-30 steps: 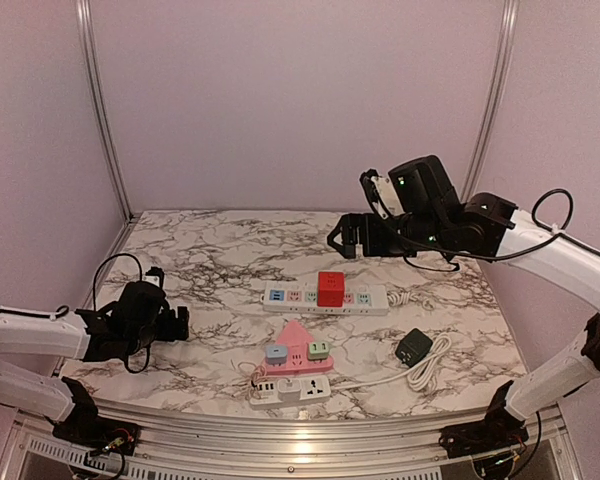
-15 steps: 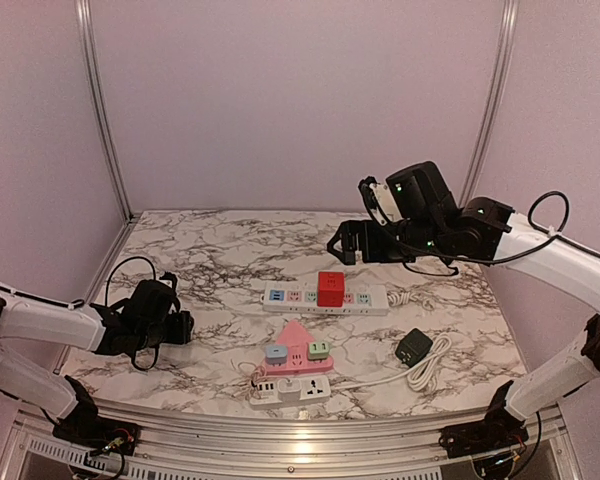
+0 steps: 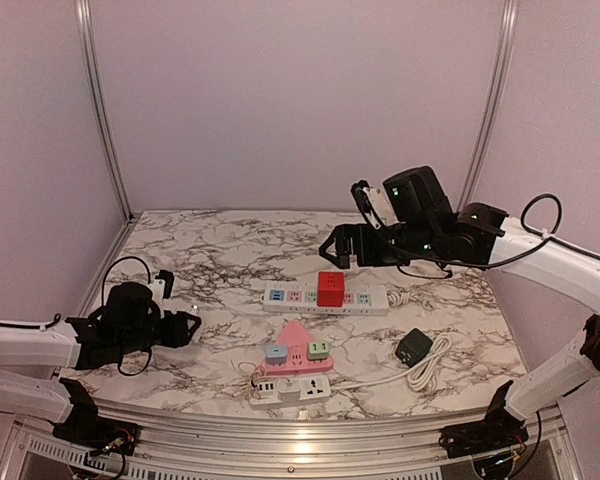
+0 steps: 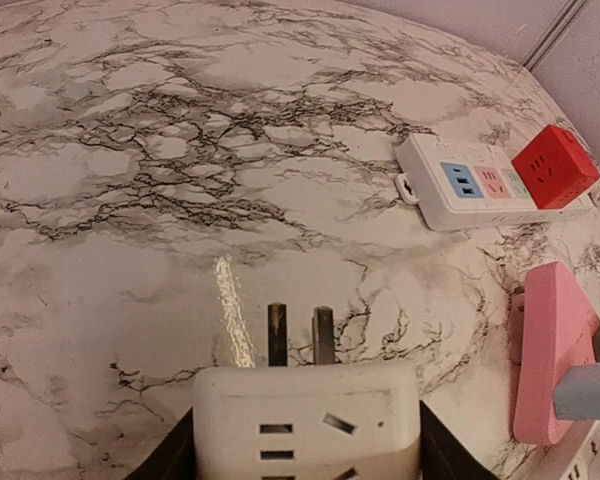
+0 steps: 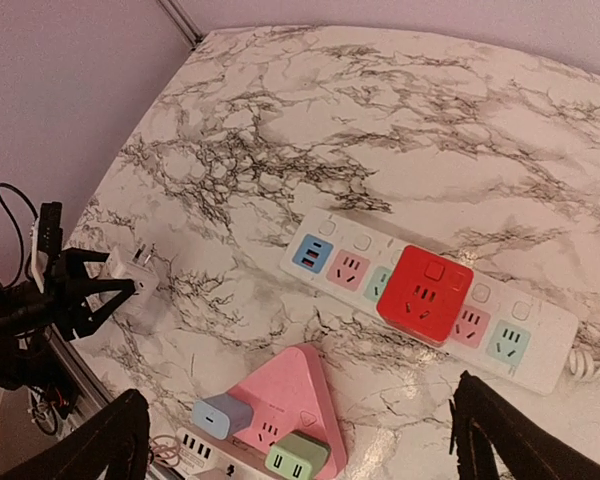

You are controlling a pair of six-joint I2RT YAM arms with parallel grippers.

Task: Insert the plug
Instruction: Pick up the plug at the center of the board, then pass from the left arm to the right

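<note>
Gripping a white plug (image 4: 306, 425) at the near left of the desk (image 3: 210, 250), the left fingers (image 3: 184, 322) are closed against it. The wrist view shows a dark finger hard up on each flank of the plug's body. Its two flat prongs (image 4: 322, 335) stick straight out ahead, low over the marble. Whether the plug rests on the desk or sits just clear of it, I cannot tell.

Over on the far right, the right fingers (image 3: 340, 243) hang in the air above the desk, spread wide with nothing between them, looking down on the sockets.

Mid-desk lies a long white power strip (image 3: 290, 297), with a red cube adapter (image 3: 330, 288) seated about midway along it. Just nearer than that sits a pink triangular socket block (image 3: 296, 335) carrying a blue-grey adapter (image 3: 276, 352) on its left and a green adapter (image 3: 319, 349) on its right. A shorter white strip (image 3: 292, 390) lies right at the pink block's near edge.

On the near right, a black plug (image 3: 413, 346) lies against a looped white cable (image 3: 430, 370).

The held white plug is well apart from every socket — all of them lie off to its right.
</note>
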